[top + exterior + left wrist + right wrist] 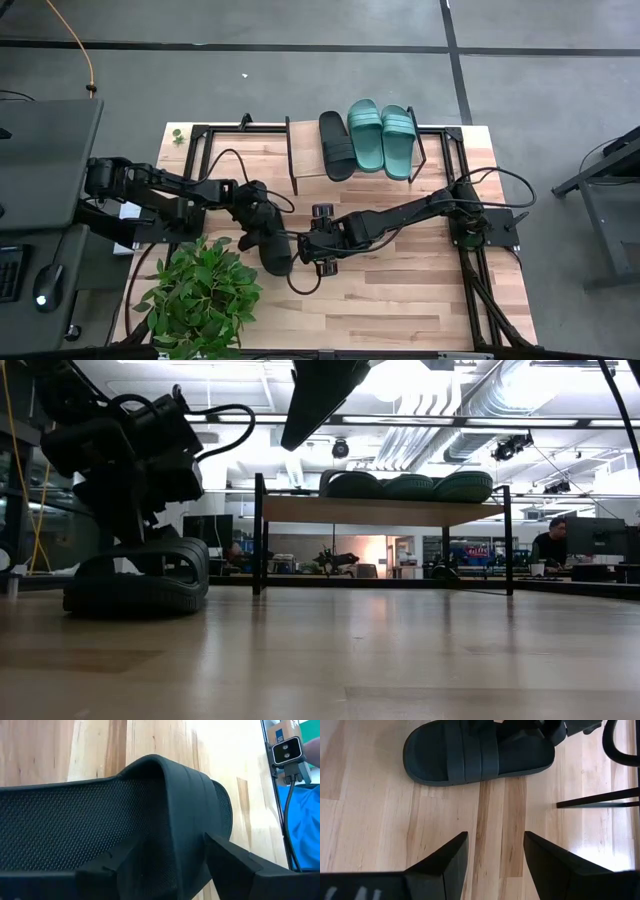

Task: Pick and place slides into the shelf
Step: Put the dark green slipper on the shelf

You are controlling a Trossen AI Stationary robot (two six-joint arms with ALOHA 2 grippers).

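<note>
A black slide [272, 248] lies sole-down on the butcher-block table, left of centre; it also shows in the low view [135, 588]. My left gripper [262, 230] reaches down onto it, its fingers set on either side of the strap [172, 810]. My right gripper [312, 248] hangs open and empty just right of this slide, over bare wood [495, 840]. The shelf [308, 162] stands at the far edge. On its plank top lie one black slide [337, 145] and two teal slides [365, 135] [397, 140]. My left gripper is closing on the black slide's strap, at the strap's edge [175, 845]. One finger [112, 867] is over the textured footbed, under the strap's arch, and the other [232, 862] is on the strap's outer face. The fingers come slanting down from the table's left. The slide's sole rests on the table [130, 605].
A potted green plant [200, 295] stands at the near left corner, close to the left arm. The black frame rails [470, 270] and cables run along the right side. There is bare wood between the slide and the shelf [380, 510].
</note>
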